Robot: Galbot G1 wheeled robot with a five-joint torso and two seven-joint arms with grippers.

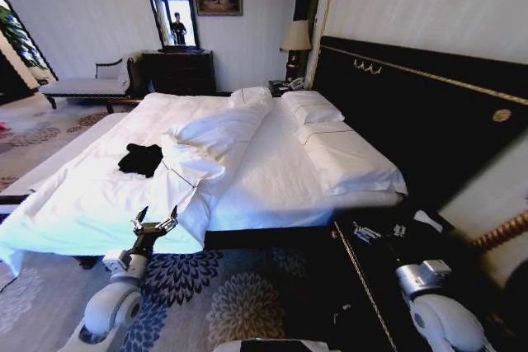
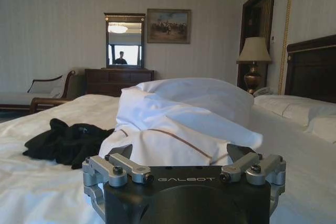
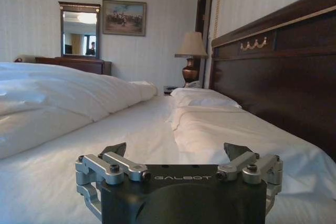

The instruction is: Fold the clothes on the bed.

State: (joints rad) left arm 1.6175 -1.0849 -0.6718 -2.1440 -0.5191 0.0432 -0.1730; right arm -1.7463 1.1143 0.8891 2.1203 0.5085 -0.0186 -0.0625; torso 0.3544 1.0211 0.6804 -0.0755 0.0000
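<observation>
The black T-shirt (image 1: 141, 159) lies crumpled on the white duvet (image 1: 91, 195) of the bed (image 1: 272, 179), beyond and slightly left of the open, empty left gripper (image 1: 155, 223) — the nearer arm — while the right gripper (image 3: 178, 153), also open, faces the pillows (image 3: 205, 98).

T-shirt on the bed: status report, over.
Left gripper open, at the bed's near edge, short of the T-shirt. Right gripper open, low by the headboard side. T-shirt crumpled, unfolded, beside the turned-back duvet fold.
</observation>
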